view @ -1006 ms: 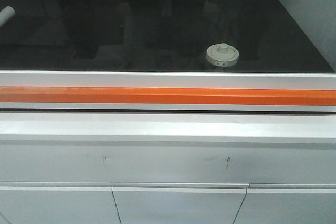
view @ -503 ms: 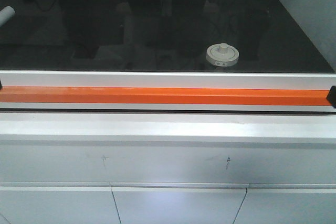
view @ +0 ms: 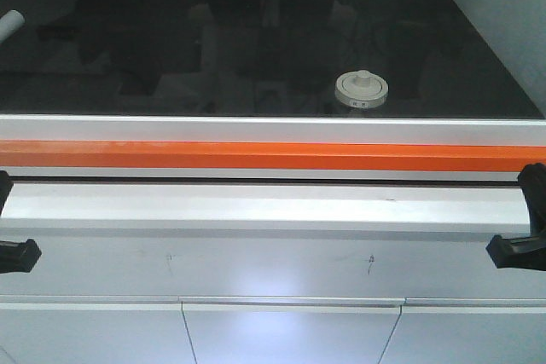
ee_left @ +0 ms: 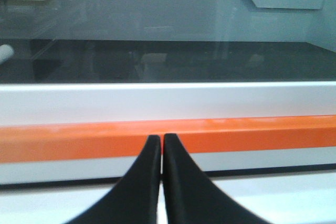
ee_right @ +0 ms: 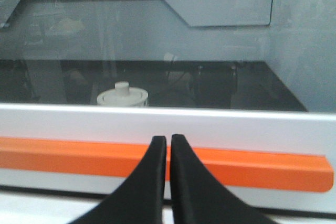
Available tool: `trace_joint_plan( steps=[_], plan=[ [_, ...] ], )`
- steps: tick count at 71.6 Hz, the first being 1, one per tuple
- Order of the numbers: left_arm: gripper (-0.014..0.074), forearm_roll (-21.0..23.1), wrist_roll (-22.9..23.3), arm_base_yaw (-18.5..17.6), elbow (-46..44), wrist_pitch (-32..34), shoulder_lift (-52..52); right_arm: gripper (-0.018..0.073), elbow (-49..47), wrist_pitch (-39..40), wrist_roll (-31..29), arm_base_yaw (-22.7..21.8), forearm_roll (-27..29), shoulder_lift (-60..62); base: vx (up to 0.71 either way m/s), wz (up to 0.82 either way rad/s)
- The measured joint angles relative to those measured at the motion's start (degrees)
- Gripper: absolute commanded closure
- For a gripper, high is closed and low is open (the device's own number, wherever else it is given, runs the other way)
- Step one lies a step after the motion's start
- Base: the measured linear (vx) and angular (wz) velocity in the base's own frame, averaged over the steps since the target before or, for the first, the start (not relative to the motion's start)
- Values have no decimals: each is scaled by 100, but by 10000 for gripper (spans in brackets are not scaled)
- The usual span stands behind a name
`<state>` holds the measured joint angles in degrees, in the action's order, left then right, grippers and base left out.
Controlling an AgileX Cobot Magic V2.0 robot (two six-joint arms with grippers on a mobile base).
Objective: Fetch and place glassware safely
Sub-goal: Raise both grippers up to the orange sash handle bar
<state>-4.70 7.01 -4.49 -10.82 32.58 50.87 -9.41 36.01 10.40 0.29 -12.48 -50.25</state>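
Behind the white sash frame (view: 273,130), on the black worktop (view: 171,49), sits the glass jar (view: 362,89), right of centre and near the front edge. It is upright, with the cream-white lid on and the knob on top. In the right wrist view the jar (ee_right: 122,96) shows left of centre, its lower part hidden by the frame. The glass body is hard to make out; mostly the lid shows.

An orange bar (view: 273,156) runs the full width just below the frame, with a white ledge (view: 273,206) nearer and cabinet doors (view: 290,334) at the bottom.

The left gripper (ee_left: 161,139) is clenched, black fingers pressed tip to tip, holding nothing, tips over the orange bar in its wrist view. In the front view the left gripper (view: 13,253) sits at the far left edge, in front of the ledge, well apart from the jar.

The right gripper (ee_right: 168,140) is also clenched, only a hairline slit between its fingers, pointing at the orange bar. In the front view it (view: 520,245) is at the far right edge, outside the frame, well apart from the jar.

A white tube end (view: 10,23) pokes in at the far left of the worktop.
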Motion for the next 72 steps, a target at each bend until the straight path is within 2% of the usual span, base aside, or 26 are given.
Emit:
trace_joint_plan(
  steps=[7,14,31,54,72],
  plan=[
    [603,311,-380,0,188,143,94,563,17,296,-61,0,0,-409,0,0],
    [603,470,-538,0,223,310,328,563,19,874,-236,0,0,-836,0,0],
    [603,470,-576,0,235,1282,1228,563,19,1839,-401,0,0,-1700,0,0],
    [603,470,-509,0,235,2678,2427,563,19,2167,-435,0,5,-2111,0,0],
    [603,470,-509,0,235,3076,2860,563,14,2592,-472,0,5,-2536,0,0]
  ],
)
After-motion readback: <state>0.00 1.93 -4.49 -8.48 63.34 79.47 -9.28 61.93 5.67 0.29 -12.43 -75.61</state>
